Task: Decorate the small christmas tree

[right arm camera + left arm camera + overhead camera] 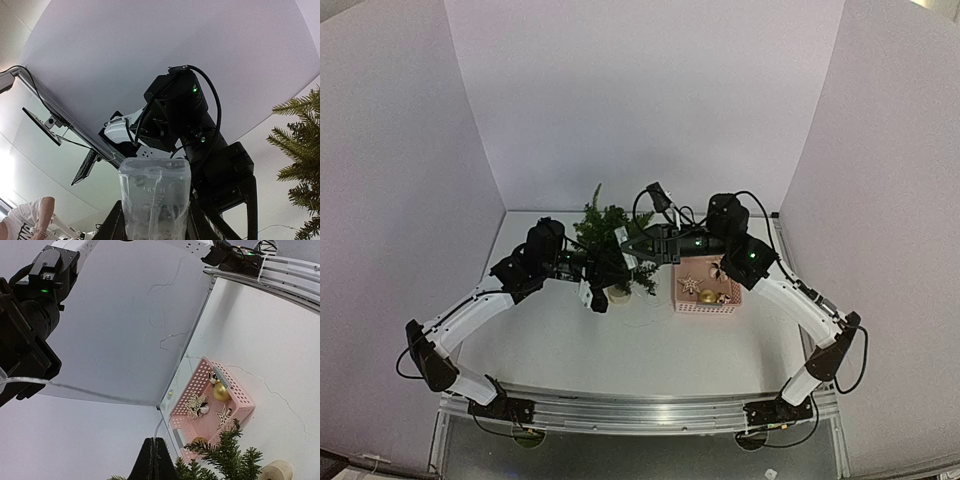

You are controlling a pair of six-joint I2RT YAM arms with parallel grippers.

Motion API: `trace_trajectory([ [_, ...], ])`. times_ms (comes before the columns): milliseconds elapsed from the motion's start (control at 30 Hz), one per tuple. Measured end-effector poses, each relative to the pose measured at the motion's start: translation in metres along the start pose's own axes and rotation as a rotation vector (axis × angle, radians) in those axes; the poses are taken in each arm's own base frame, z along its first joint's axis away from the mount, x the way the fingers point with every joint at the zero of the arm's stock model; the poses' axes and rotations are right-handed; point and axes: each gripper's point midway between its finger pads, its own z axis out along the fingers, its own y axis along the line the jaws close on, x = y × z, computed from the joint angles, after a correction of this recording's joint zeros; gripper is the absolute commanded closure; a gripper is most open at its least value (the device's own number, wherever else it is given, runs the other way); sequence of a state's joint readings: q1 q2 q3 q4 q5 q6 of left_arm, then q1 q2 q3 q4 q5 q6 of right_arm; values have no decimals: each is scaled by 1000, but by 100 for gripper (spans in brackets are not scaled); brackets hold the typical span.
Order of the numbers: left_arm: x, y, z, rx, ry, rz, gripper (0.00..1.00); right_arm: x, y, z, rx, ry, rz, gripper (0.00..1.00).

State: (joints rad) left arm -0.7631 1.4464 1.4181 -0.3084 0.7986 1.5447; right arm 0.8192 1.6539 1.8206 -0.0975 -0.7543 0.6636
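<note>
Top view: the small christmas tree (603,228) stands at the back middle of the surface (620,350). The left hand (597,297) is just beside its lower part, and the right hand (635,245) is just beside its right branches.

Left wrist view: the left hand's (152,460) 2 fingers (147,464) are pressed together, with tree (225,457) branches just right of them.

Right wrist view: the right hand (156,220) pinches a clear plastic piece (155,182). The tree (300,150) stands apart at the right edge.

The left arm (470,308) and right arm (798,300) had white links with bulky black joint housings. Small green lights (752,255) glowed on the housings, thin black cables (863,365) looped alongside, and the left gripper (153,442) was slim and matte black.
</note>
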Motion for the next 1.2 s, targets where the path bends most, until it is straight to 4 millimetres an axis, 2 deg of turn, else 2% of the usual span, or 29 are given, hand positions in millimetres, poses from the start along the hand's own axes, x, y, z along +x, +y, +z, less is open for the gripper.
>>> trace_trajectory([
  [133,6,6,-2,-25,49,-62,100,2,0,-1,2,-1,0,97],
  [333,16,44,-12,-159,129,-269,100,16,6,-21,42,-17,5,98],
  [567,19,120,-45,-400,216,-474,100,7,46,-53,48,-102,-82,98],
  [700,27,177,-73,-594,241,-589,100,8,55,-64,53,-127,-109,98],
  [767,28,197,-88,-676,239,-634,100,11,52,-64,61,-126,-109,98],
  [1000,21,239,-124,-862,205,-749,100,31,27,-59,94,-85,-63,98],
  [1200,22,252,-142,-944,209,-769,100,60,-6,-53,138,-29,10,97],
])
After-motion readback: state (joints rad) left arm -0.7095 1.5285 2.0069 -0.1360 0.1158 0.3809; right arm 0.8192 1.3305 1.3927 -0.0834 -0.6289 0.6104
